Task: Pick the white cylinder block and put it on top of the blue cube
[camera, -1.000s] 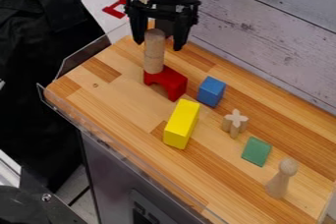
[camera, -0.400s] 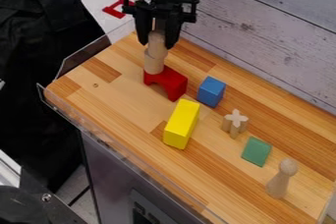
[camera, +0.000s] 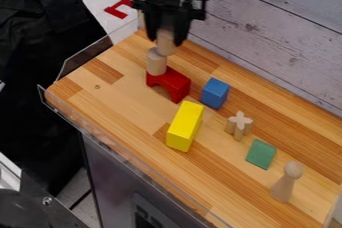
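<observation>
Camera view: gripper (camera: 167,41) clamped on pale cylinder (camera: 166,47), upper part hidden between the fingers. Arm cut off at top edge. Second cylinder (camera: 156,63) stands on red arch (camera: 175,85); can't tell if the two cylinders touch. Held one is up and left of blue cube (camera: 214,93), not on it. Cube's underside hidden.

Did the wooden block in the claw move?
Yes. That wooden block went toward the picture's right, compared with the red bridge block, which stayed put.
</observation>
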Controlling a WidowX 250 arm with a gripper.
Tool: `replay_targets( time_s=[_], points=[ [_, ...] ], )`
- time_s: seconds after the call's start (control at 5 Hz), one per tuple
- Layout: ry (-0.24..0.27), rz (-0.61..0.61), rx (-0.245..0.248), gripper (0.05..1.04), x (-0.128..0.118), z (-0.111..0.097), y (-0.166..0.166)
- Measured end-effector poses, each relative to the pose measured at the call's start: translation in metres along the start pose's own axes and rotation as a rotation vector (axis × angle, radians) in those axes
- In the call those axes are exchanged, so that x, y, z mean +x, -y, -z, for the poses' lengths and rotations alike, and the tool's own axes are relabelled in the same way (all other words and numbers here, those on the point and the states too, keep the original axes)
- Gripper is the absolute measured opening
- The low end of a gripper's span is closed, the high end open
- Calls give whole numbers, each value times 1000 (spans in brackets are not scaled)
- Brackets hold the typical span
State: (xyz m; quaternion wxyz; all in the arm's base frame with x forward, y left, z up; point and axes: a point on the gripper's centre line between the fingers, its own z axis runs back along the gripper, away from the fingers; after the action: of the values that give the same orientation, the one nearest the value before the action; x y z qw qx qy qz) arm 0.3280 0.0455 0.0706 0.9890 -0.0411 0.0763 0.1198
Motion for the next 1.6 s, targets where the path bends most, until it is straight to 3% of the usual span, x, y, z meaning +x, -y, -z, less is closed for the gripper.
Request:
replay_targets(
  time_s=[0.4,1.0,1.6],
  points=[
    [0,102,-5,530,-3,6,33],
    [-49,161,-39,530,-15,37,57],
    [-24,183,-25,530,-9,31,64]
  ],
)
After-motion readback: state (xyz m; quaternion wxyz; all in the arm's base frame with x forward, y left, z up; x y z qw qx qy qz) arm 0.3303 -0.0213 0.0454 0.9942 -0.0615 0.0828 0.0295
